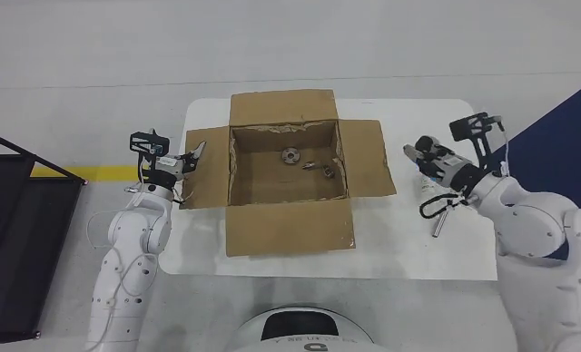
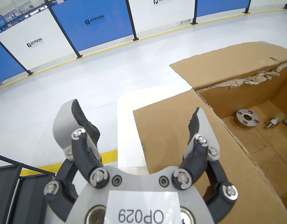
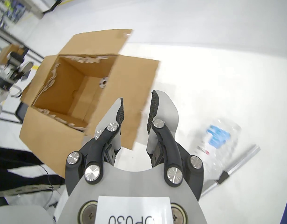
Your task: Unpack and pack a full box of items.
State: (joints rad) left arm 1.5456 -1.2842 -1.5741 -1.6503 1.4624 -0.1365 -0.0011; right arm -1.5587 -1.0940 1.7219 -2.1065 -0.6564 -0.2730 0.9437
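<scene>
The box (image 1: 289,227) is seen standing open in the middle of the white table (image 1: 418,248), with its four flaps folded outward and a gripper on either side.

The left gripper (image 2: 136,108) is held over the outer edge of the box's left flap. Its fingers (image 2: 87,127) are spread wide and nothing is gripped between them. The right gripper (image 3: 137,96) is held above the table just right of the box's right flap. Its fingers (image 3: 155,108) are parted by only a narrow gap, and nothing is held there either.

Close to the right gripper, a clear plastic bottle (image 3: 218,138) with a blue label is laid on its side on the table. A thin metal rod (image 3: 239,162) with a dark collar is laid just beside it, on the side nearer the robot.

Inside the box, a metal ring (image 2: 247,117) with bolt holes is laid flat on the floor toward the far wall. A small metal part (image 2: 275,120) is placed just right of it, apart from it. Torn paper is left along the inner rims of the box.

A black frame (image 1: 27,216) is seen on the floor, well left of the table.
</scene>
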